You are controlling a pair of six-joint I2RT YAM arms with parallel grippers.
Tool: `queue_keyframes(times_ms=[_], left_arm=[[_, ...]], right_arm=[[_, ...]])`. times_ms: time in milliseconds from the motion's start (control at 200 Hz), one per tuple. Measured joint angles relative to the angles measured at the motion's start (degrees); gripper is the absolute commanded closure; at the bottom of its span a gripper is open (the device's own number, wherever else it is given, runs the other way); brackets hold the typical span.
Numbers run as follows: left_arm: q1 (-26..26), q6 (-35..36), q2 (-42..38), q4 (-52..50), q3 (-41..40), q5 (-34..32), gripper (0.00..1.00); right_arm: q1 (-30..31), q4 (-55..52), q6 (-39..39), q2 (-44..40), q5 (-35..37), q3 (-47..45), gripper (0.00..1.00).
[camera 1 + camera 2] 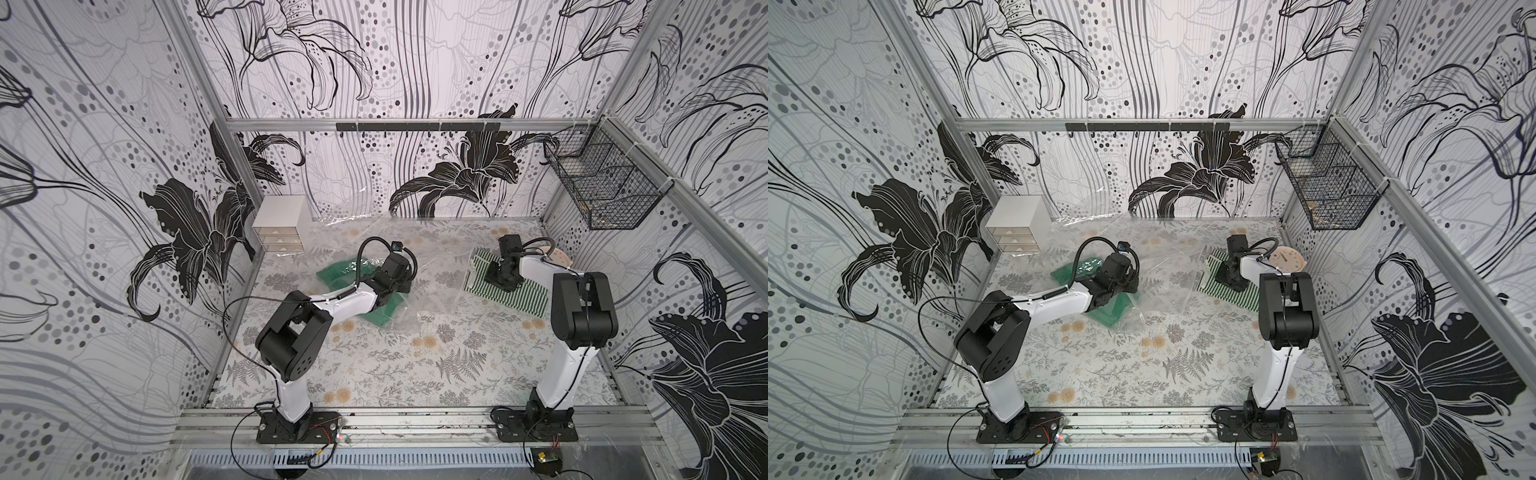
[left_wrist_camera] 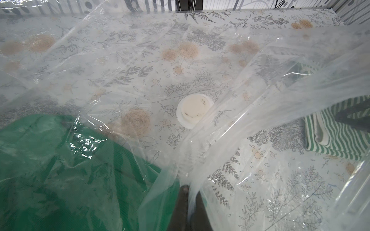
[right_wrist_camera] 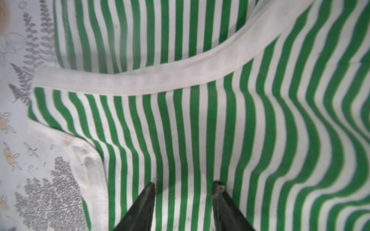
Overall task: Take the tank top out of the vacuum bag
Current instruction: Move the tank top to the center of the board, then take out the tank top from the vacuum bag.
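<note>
top views: i see the tank top (image 1: 530, 300) on the desk (image 1: 415, 365) at far right, beside the vacuum bag (image 1: 436, 270). its long axis runs far-left to near-right, strap end toward the bag, middle covered by the right arm.
left wrist: left pincer (image 2: 189, 193) clamped on bag film; tank top cut off at the frame edge.
right wrist: right pincer (image 3: 184, 185) fingers apart over blurred stripes; contact unclear.

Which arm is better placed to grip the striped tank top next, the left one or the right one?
Right, most likely. The right end effector stands open with both tips over the tank top. The left end effector is shut on the vacuum bag, beside the green shirt.
</note>
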Motion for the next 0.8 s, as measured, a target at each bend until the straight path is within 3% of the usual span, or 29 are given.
queue_keyframes(times_ms=[175,461,801], left_arm=[[-0.7,0.0,0.0,-0.2,0.4,0.0,1.00],[-2.0,0.0,-1.0,-0.9,1.3,0.0,1.00],[-4.6,0.3,-2.7,-1.5,3.2,-0.4,1.00]], right_arm=[[0.0,-1.3,-1.0,-6.5,-3.0,-3.3,0.36],[4.5,1.2,0.9,-24.2,-9.9,-9.3,0.38],[17.2,7.5,6.9,-24.9,-15.7,-15.6,0.40]])
